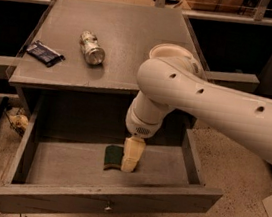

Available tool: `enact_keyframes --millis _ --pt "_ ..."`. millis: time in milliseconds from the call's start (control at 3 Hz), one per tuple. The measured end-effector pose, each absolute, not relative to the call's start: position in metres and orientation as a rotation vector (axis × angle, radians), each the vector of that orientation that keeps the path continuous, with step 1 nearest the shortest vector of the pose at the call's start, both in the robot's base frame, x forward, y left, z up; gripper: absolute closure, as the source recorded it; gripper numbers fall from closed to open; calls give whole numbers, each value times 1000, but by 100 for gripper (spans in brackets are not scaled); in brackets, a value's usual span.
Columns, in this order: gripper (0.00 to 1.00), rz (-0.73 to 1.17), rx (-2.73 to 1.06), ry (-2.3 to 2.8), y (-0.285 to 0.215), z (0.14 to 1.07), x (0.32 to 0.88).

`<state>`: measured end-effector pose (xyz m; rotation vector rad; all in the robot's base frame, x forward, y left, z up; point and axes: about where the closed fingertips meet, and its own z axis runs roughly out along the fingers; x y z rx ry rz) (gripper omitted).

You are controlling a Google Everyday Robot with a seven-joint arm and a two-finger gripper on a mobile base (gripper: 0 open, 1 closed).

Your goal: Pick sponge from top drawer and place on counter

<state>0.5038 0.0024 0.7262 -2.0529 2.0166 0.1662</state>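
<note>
Hanging inside the top drawer [57, 162], the gripper [132, 156] meets the sponge [112, 156]; its hold cannot be told. Grasping stage, likely; next comes a firm pinch, then a lift to the counter [130, 39].

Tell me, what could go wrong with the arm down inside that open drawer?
The gripper is low in the top drawer, over the right part of the sponge; it might catch only an edge, and the sponge could slip on the lift. The arm is close to the front edge of the counter and might bump it rising. The can lying there could roll if nudged.
</note>
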Motion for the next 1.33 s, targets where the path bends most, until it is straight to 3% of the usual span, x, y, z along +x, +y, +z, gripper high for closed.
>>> enact_keyframes --millis 1333 --pt "0 284 -1967 2129 10 637 514"
